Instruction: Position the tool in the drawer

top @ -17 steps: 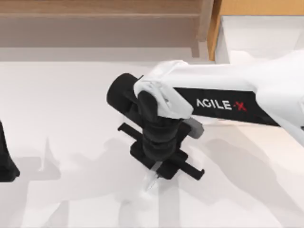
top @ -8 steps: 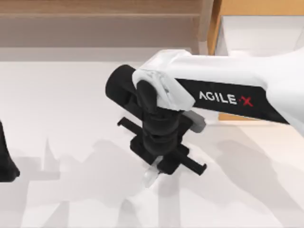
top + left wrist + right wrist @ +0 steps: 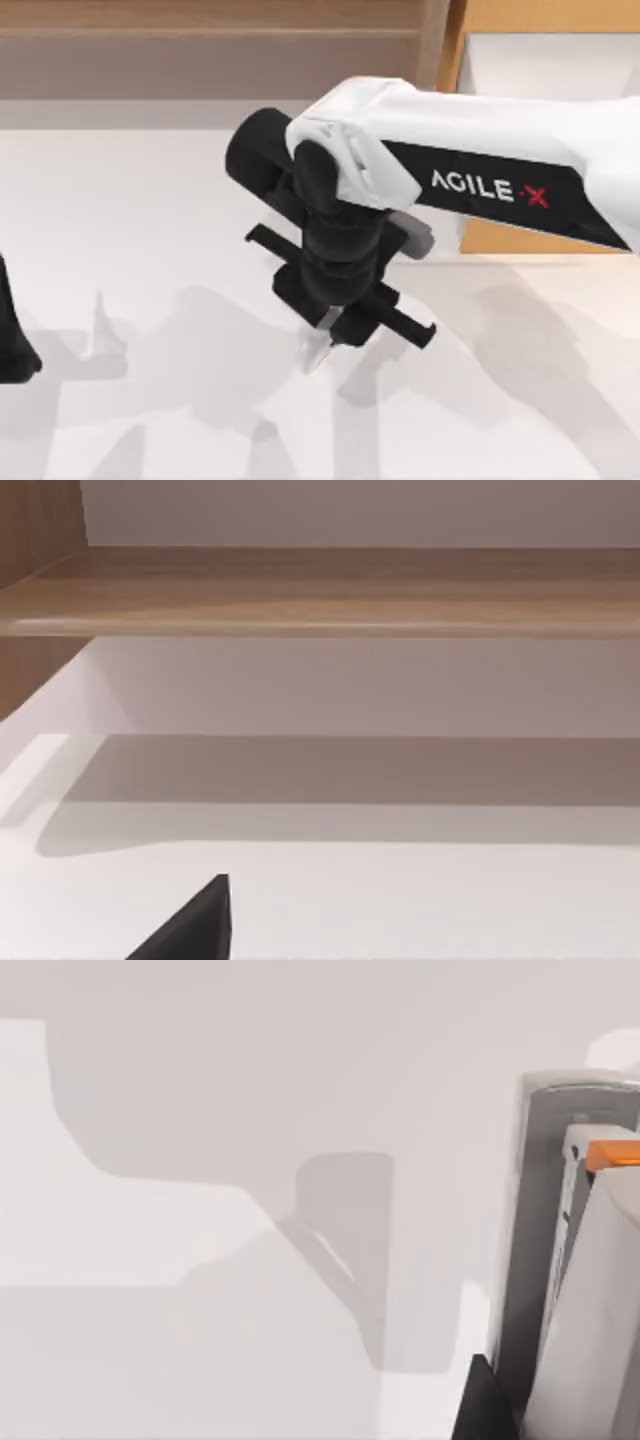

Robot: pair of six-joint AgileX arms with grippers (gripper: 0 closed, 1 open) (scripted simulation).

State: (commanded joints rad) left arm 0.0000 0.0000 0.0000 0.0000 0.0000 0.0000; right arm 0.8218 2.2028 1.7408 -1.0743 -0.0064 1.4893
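The right hand (image 3: 322, 345) is clamped on the tool (image 3: 316, 350), holding it clear of the tabletop (image 3: 150, 250), well short of the drawer (image 3: 520, 70), presumably for carrying there. The left arm (image 3: 12, 340) sits parked far from the drawer.

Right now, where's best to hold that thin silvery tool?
Its upper end, across the flat faces, from above: the tool is slim and hangs below the right gripper, clamped so. Left arm idles at the table's left.
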